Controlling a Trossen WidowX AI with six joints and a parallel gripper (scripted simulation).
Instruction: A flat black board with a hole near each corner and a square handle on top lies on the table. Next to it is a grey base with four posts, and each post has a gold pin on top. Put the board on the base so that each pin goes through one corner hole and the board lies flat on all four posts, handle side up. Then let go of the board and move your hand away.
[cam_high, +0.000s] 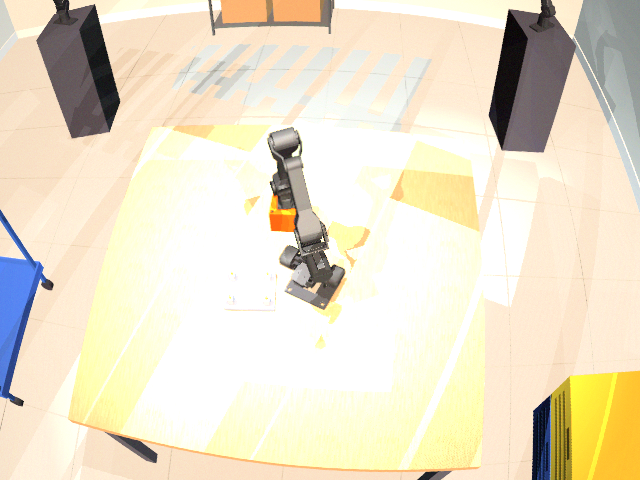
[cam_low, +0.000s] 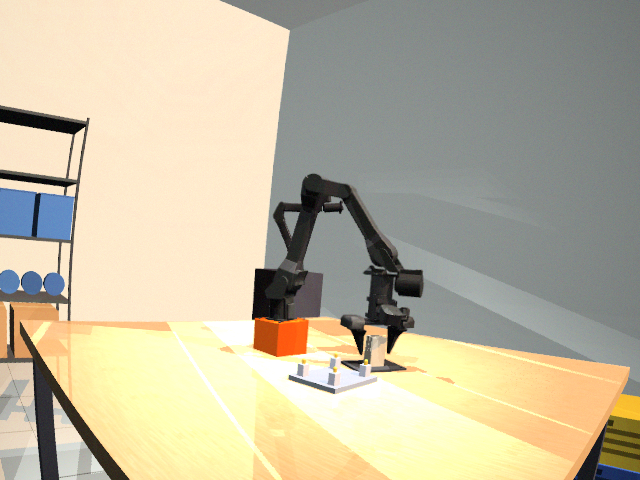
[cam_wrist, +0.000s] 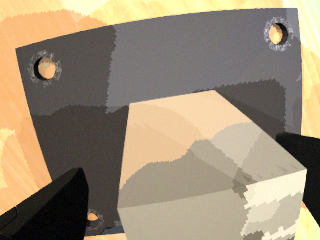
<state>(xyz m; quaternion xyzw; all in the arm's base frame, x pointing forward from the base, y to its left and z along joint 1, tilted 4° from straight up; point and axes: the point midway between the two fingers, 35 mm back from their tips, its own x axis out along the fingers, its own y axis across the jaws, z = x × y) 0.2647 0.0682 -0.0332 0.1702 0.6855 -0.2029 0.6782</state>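
Note:
The black board lies flat on the table with its square handle upright. Three corner holes show in the wrist view; the fourth is hidden. The grey base lies beside the board, left of it in the top view. Its four posts stand bare with gold pins on top. My gripper points down over the board and is open. One finger is on each side of the handle, with a gap on the left in the wrist view; contact on the right cannot be judged.
The orange block under the arm's foot stands behind the base and board. The table's front edge is farther forward. A blue cart and a yellow cabinet stand off the table.

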